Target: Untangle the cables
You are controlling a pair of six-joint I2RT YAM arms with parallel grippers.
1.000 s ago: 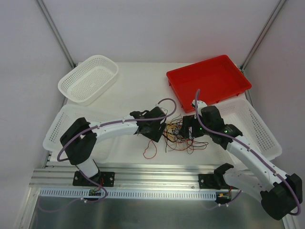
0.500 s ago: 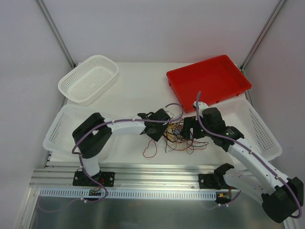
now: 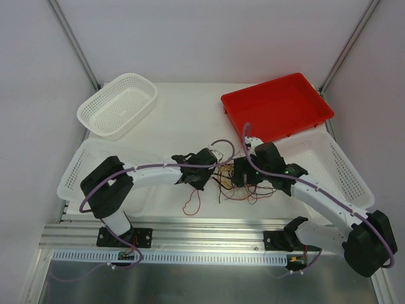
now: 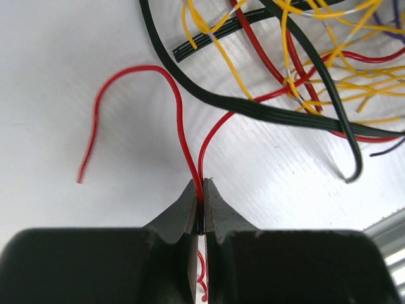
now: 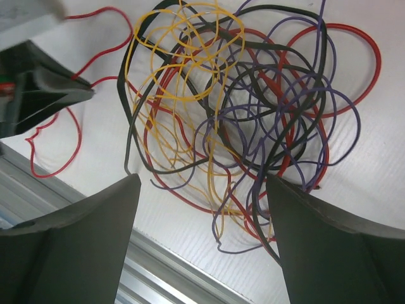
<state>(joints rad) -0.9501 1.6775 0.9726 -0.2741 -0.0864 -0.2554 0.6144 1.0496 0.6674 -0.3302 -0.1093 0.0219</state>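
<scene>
Left end effector (image 4: 201, 187) pinches a thin red wire (image 4: 179, 120) beside the knotted clump of red, black, yellow and purple cables (image 5: 240, 114) on the white counter (image 3: 183, 120); right end effector (image 5: 199, 190) spread above it. Next, probably: pull that strand free.

Your left arm (image 3: 155, 174) and right arm (image 3: 323, 201) are white links with black joints, a lilac cable (image 3: 223, 140) along each, and black wedge-shaped fingers (image 4: 174, 218).

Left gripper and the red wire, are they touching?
Touching. The left wrist view shows the left gripper shut on the red wire, pinching it at the tips.
</scene>
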